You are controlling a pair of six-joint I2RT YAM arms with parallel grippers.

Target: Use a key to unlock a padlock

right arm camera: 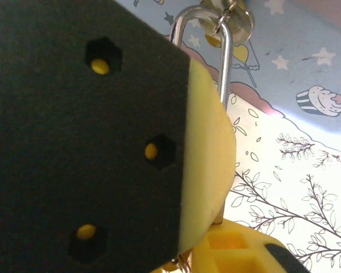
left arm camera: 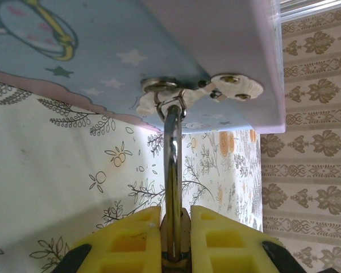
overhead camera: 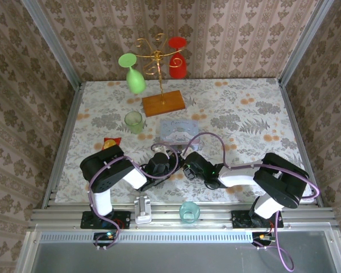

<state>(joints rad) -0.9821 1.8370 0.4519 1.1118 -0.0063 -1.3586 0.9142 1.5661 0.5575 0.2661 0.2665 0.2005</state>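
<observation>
As left gripper (left arm camera: 175, 223) pinches padlock (left arm camera: 171, 165) (snugly), near-closed

The padlock (left arm camera: 171, 170) seems hooked on the tin (overhead camera: 179, 128), set right of the cup (overhead camera: 133, 121), with the stand (overhead camera: 162, 103) farther off.

Floral-clothed table (overhead camera: 244, 108), wooden stand base (overhead camera: 163, 103), green cup (overhead camera: 134, 121), pale blue tin (overhead camera: 176, 128), red-gold packet (overhead camera: 109, 143)

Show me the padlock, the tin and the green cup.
padlock (left arm camera: 172, 165), left wrist view, on its silver shackle.
tin (left arm camera: 102, 40), left wrist view, on its blue face.
green cup (overhead camera: 134, 123), top view, on its side wall.
</observation>
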